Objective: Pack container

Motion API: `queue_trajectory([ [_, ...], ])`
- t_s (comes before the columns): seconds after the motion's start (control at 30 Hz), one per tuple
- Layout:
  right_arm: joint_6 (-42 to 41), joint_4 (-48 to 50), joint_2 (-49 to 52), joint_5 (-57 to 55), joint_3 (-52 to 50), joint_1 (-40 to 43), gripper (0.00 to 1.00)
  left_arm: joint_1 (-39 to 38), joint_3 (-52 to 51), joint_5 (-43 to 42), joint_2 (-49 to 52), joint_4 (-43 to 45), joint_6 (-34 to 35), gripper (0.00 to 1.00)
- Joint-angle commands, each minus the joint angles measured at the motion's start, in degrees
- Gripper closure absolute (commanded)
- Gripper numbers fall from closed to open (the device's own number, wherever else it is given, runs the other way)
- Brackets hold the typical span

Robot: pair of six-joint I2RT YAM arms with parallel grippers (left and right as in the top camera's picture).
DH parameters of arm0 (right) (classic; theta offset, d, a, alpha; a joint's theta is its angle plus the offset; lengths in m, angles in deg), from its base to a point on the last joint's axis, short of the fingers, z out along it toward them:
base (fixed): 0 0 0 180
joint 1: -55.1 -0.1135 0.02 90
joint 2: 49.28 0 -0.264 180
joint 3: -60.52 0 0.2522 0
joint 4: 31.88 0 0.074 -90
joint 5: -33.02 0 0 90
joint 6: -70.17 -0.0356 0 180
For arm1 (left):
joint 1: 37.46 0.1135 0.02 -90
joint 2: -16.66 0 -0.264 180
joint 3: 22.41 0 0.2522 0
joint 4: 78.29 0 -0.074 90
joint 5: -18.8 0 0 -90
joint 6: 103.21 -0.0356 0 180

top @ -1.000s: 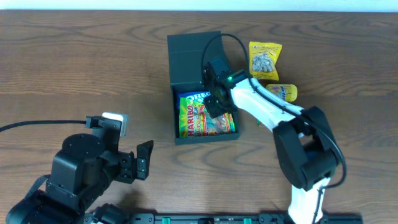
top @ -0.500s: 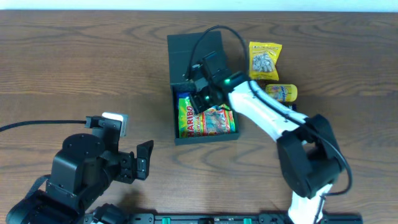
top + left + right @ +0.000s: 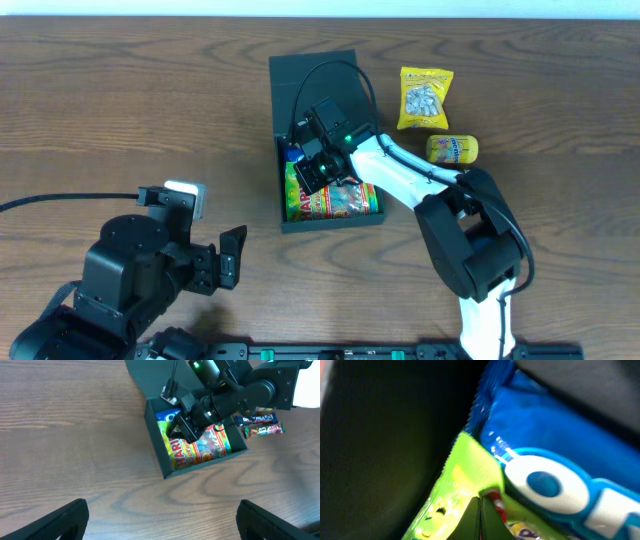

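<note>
You're reaching into the container (image 3: 330,221) at mid-table.
Its long axis is running near-to-far, with the flap lid lying open toward the far edge. Your right gripper (image 3: 316,172) is inside, fingertips pressed together; your left gripper (image 3: 162,522) is spread wide.

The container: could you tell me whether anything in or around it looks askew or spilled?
Nothing stands out. The Haribo bag lies inside the container, overlapping a blue packet, with the right hand over them; nothing has spilled.

One container (image 3: 295,90), two packets (image 3: 340,200) inside, two yellow packets (image 3: 425,97) outside, two snack bars (image 3: 256,419)
</note>
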Motion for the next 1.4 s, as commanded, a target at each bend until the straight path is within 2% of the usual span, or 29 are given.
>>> queue_trajectory([
  [0.0,4.2,-2.2,1.7,3.4,-0.1,0.0,0.99,0.1,1.3,-0.2,-0.1,-0.2,0.0,0.05],
  [0.23,5.6,-6.0,0.9,3.3,0.3,0.6,0.99,0.1,1.3,-0.2,-0.1,-0.2,0.0,0.05],
  [0.4,5.5,-9.0,-3.8,1.2,1.2,3.0,0.99,0.1,1.3,-0.2,-0.1,-0.2,0.0,0.05],
  [0.63,0.6,-12.4,-11.0,-15.0,1.2,7.0,0.99,0.1,1.3,0.2,-0.1,-0.2,0.0,0.05],
  [1.1,-3.3,-14.3,-6.4,-25.7,-0.3,7.6,0.99,0.1,1.3,0.4,-0.1,-0.2,0.0,0.05],
  [1.37,-4.7,-13.6,-1.3,-26.2,-0.3,7.6,0.99,0.1,1.3,0.4,-0.1,-0.2,0.0,0.05],
])
